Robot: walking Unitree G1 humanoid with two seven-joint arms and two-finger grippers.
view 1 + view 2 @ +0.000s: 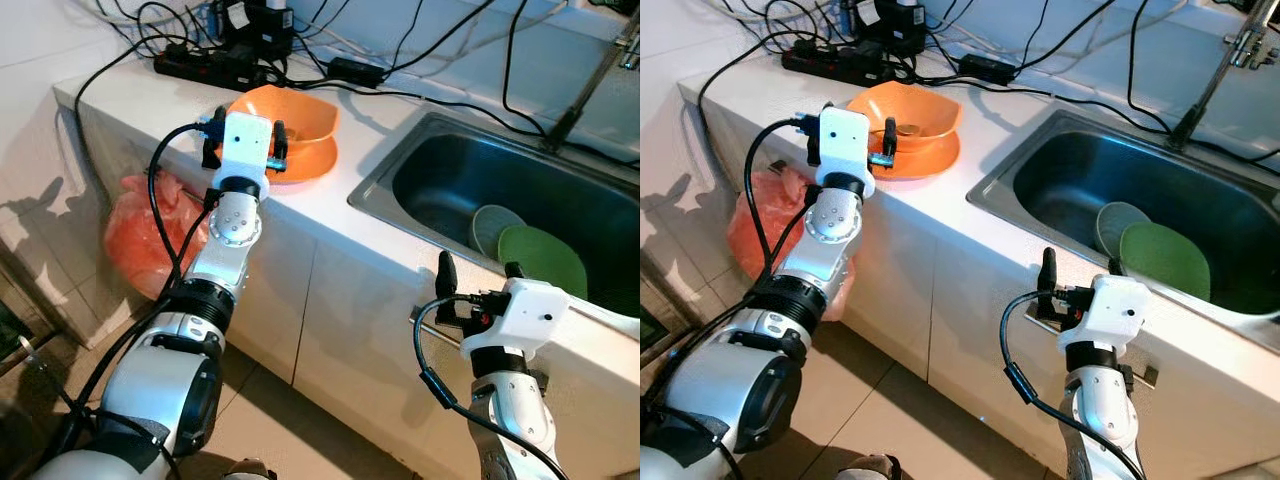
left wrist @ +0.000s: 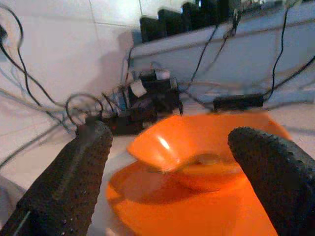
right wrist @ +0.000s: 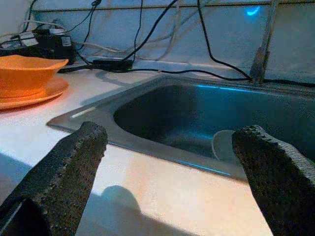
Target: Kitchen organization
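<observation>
Left gripper (image 1: 245,143) is at the near edge of the orange bowl (image 1: 290,115), jaws apart, nothing between them. The wrist view puts both fingers either side of the bowl's near wall, not yet touching it as far as can be told

Bowl sits on an orange plate (image 1: 310,165) on the white counter (image 1: 130,95), close to the counter's front edge. Something small lies inside the bowl; too blurred to name

Right gripper (image 1: 1077,278) hovers at the counter's front edge before the sink (image 1: 420,150), jaws apart, empty. In the sink: a green plate (image 1: 545,260) overlapping a pale plate (image 1: 492,225)

Behind the bowl: power strip (image 1: 200,65) and a tangle of black cables (image 1: 420,95) running across the counter. An orange bag (image 1: 150,235) hangs below the counter edge

Risks, as judged:
- Bowl and plate are stacked loose; a pinch on the bowl rim could drag or tip the plate off the front edge
- Thin sloped rim offers poor purchase; the bowl may slip or rotate on lifting and spill its contents
- Reaching further back risks snagging cables or nudging the power strip
- Right arm near the sink lip could knock the counter if it advances without lifting
</observation>
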